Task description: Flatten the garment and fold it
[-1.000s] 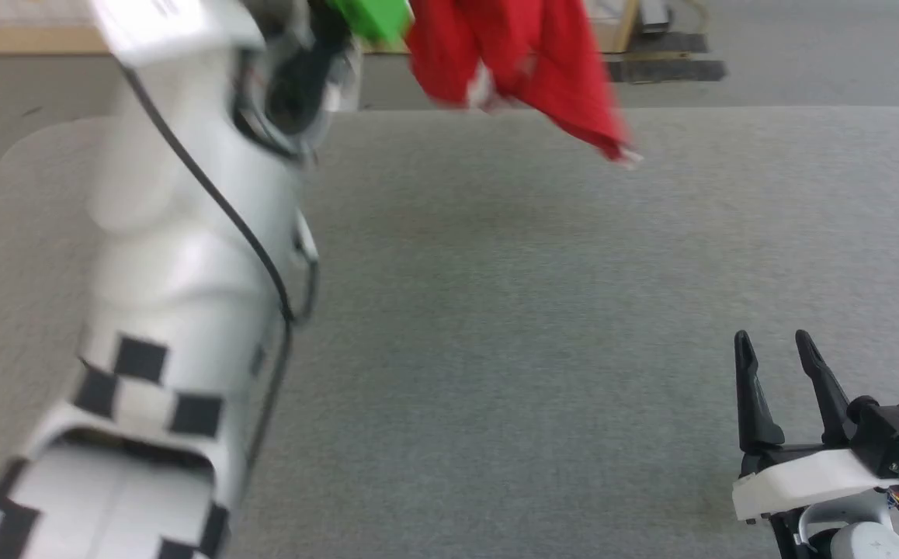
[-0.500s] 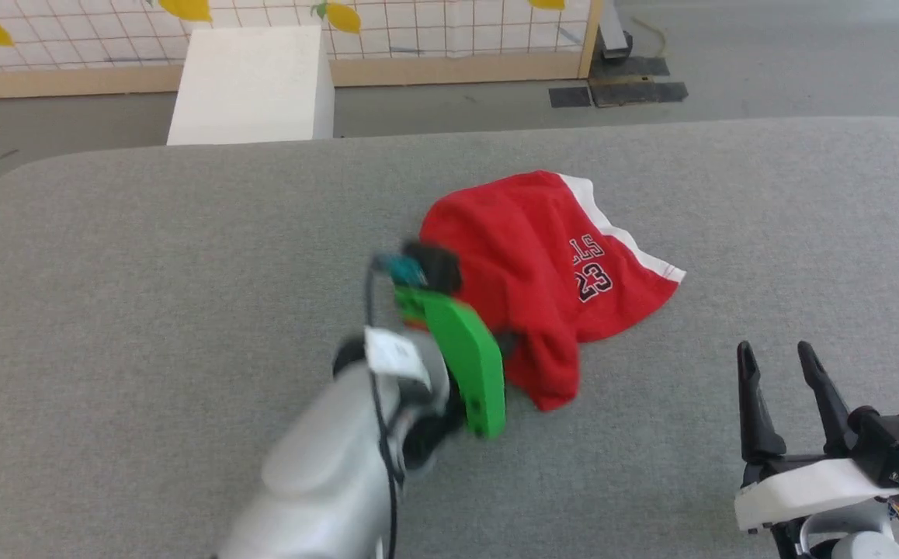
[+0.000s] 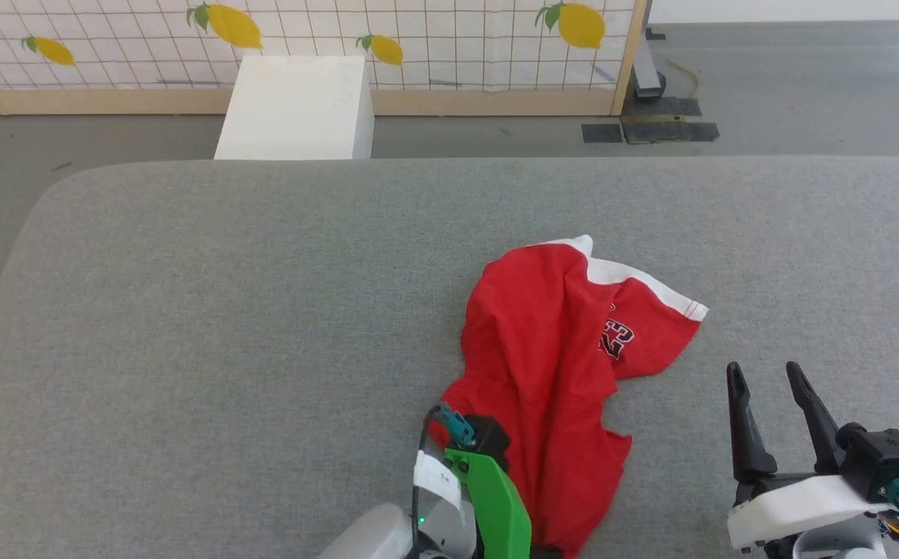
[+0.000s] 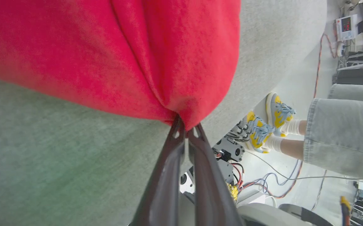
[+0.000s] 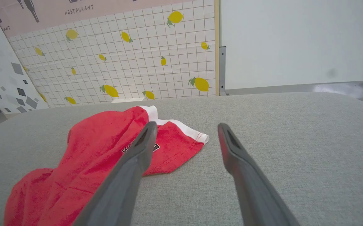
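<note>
Now: shorts bunched, one pincer gripping

Red basketball shorts (image 3: 550,357) lie crumpled on the grey tabletop (image 3: 224,310), right of its centre. Left pincer (image 4: 184,125), at the tabletop's near edge, clamps a red fold. Right pincer (image 3: 760,369), over the tabletop's near right, is spread wide and empty.

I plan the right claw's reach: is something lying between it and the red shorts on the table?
Nothing visible. Bare grey table separates the open right claw from the shorts; the left claw pinches their near edge.

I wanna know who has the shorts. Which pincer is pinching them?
The left pincer: it is shut on a bunched bit of the red shorts. The right pincer is open and apart from them.
</note>
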You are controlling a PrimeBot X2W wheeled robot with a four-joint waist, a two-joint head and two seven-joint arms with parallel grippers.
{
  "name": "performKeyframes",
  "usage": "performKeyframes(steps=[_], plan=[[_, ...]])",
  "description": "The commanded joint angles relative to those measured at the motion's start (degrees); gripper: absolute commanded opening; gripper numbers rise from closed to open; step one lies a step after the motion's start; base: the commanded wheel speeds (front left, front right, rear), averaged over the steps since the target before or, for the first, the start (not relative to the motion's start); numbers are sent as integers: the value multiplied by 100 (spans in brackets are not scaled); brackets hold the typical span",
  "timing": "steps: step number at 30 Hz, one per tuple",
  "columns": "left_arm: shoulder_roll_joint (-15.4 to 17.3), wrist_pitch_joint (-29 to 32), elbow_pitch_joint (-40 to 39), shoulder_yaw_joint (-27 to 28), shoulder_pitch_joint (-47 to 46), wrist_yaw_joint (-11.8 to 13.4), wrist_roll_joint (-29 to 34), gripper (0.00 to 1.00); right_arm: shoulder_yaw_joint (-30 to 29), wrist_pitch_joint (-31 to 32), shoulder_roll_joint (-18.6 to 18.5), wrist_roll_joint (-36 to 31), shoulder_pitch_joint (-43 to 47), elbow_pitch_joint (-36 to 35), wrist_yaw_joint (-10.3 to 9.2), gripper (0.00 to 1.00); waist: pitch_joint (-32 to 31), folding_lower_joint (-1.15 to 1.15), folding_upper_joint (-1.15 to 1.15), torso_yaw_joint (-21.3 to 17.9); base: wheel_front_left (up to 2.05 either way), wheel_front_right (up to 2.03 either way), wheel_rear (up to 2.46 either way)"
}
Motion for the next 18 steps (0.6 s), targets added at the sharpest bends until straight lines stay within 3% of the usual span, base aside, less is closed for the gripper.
performKeyframes(steps=[1, 2, 9, 13, 18], plan=[[-31, 50, -155, 66, 104, 7, -150, 44, 10, -30, 2, 26, 57, 23, -8, 100, -52, 0, 0, 36, 0, 0, 0], [-33, 88, -261, 107, 134, 30, -228, 100, 10, -30, 2, 30, 65, 27, -8, 100, -63, 0, 0, 43, 0, 0, 0], [0, -356, -1120, 925, 170, 284, -690, 100, -49, -26, 2, 36, 105, 56, -8, 100, -178, 0, 0, 121, 0, 0, 0], [79, -1251, -1406, 1628, 87, 356, -615, 100, -76, 17, 2, 36, 95, 31, -8, 100, -199, 0, 0, 152, 0, 0, 0], [303, -2823, -1388, 2306, 107, 313, 2, 100, -106, 205, 2, 92, 43, 46, -8, 100, -188, 0, 0, 170, 0, 0, 0]])
